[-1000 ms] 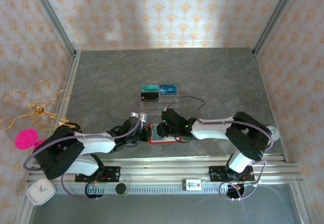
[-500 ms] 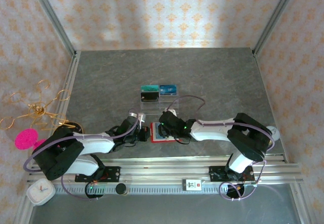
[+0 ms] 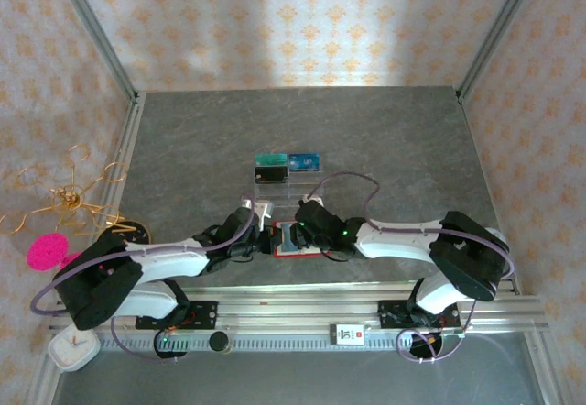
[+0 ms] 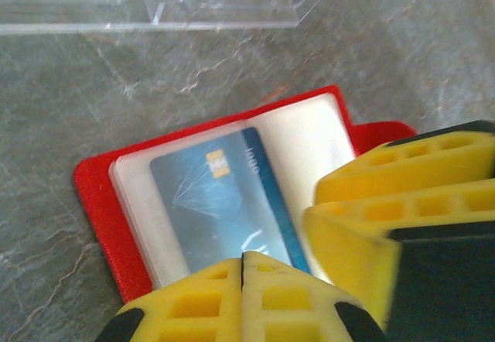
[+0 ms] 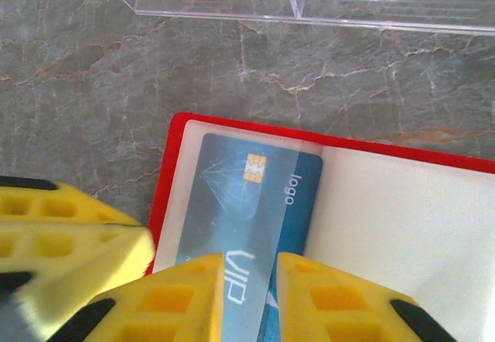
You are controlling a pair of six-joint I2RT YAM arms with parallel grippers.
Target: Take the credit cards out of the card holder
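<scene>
Near table (image 3: 385, 139) edge | my left gripper (image 4: 241, 299) was already there, jaws together, seemingly pinning card holder (image 5: 402, 159) | right gripper (image 5: 249, 299) straddles blue credit card (image 5: 255, 183), pinch unclear | still pocketed.

Blue card's (image 5: 247, 218) lower end behind the right fingers (image 5: 186, 295); clear tray (image 5: 232, 1) partly beyond top edge
</scene>
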